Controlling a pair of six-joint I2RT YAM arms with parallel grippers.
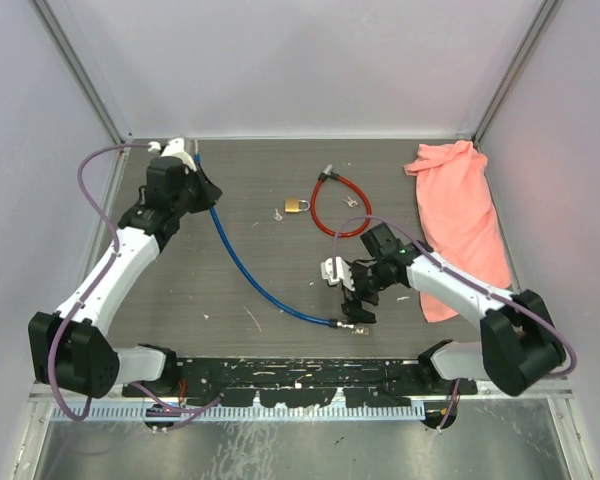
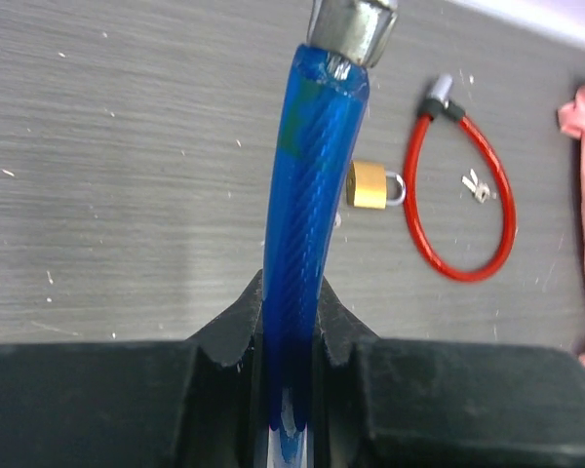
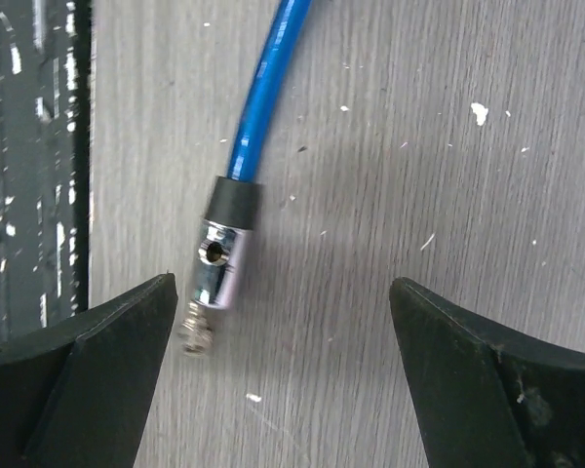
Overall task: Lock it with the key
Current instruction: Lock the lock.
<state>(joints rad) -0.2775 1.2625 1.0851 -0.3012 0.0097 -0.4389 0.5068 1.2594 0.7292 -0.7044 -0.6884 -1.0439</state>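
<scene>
A blue cable runs across the table from back left to front centre. My left gripper is shut on it just below its metal tip, the cable pinched between the jaws. The cable's other end, a chrome lock head with a small pin, lies on the table. My right gripper hovers open over that end, holding nothing. A brass padlock lies beside a red cable loop. A small silver key rests inside that loop.
A pink cloth lies along the right side, close to the right arm. A black rail runs along the near edge and shows at the left of the right wrist view. Grey walls enclose the table.
</scene>
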